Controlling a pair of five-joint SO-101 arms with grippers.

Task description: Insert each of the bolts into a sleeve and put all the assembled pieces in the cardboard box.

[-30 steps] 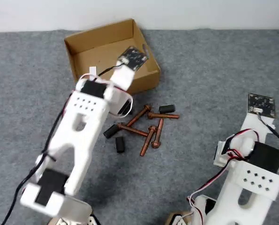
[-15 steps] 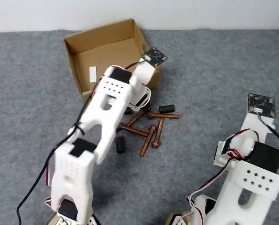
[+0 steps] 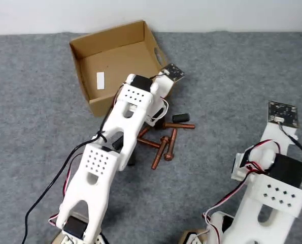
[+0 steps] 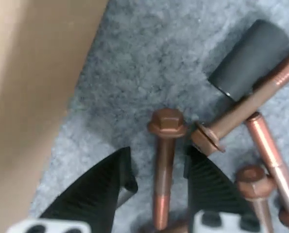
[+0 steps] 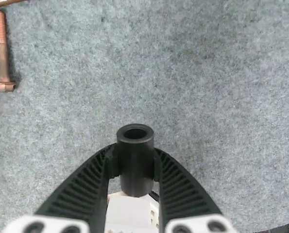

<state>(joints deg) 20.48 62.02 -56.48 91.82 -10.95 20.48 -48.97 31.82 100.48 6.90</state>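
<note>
Several copper bolts (image 3: 167,146) lie in a loose pile on the grey carpet, just in front of the cardboard box (image 3: 87,48). My left gripper (image 4: 158,150) is open and low over the pile, its fingers on either side of one copper bolt (image 4: 165,160) beside the box wall (image 4: 32,97). A black sleeve (image 4: 248,58) lies close behind, against another bolt (image 4: 251,104). My right gripper (image 5: 134,152) is shut on an upright black sleeve (image 5: 135,158) above bare carpet, its bore facing the camera.
The left arm (image 3: 125,127) stretches over the pile and hides part of it. A loose sleeve (image 3: 180,118) sits at the pile's far side. The right arm (image 3: 272,183) stands at the near right. Three bolts (image 5: 1,53) lie off to one side of the right gripper.
The left arm has swung from above the box's front wall out over the bolt pile and come down. The right arm has kept still.
</note>
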